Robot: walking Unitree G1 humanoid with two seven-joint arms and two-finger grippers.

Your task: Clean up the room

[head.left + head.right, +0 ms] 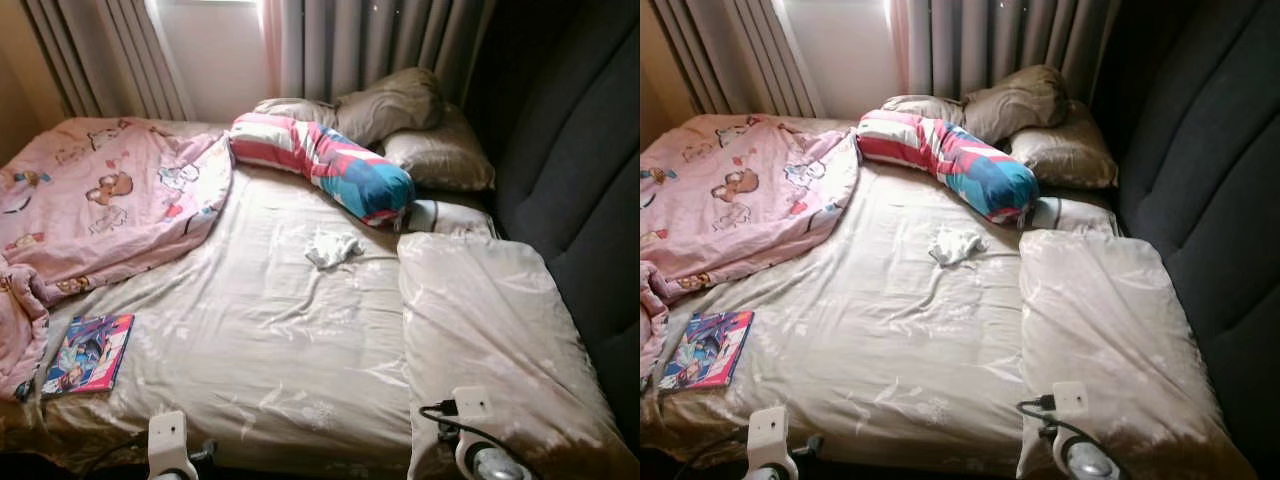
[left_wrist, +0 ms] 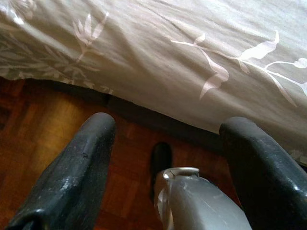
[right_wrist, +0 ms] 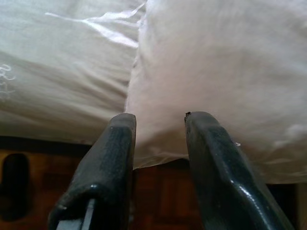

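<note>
A wide bed with a beige leaf-print sheet (image 1: 270,330) lies before me. On it are a crumpled white cloth (image 1: 331,248) near the middle and a colourful picture book (image 1: 88,353) at the near left. A pink cartoon blanket (image 1: 95,200) is bunched over the left side. My left gripper (image 2: 168,129) is open, low at the bed's near edge above the wooden floor. My right gripper (image 3: 158,120) is open too, its tips over the edge of a large beige pillow (image 1: 490,330) at the near right.
A striped red, white and blue bolster (image 1: 325,165) lies across the far side, with beige pillows (image 1: 410,125) behind it. Grey curtains (image 1: 380,45) hang at the back. A dark padded headboard (image 1: 580,180) runs along the right.
</note>
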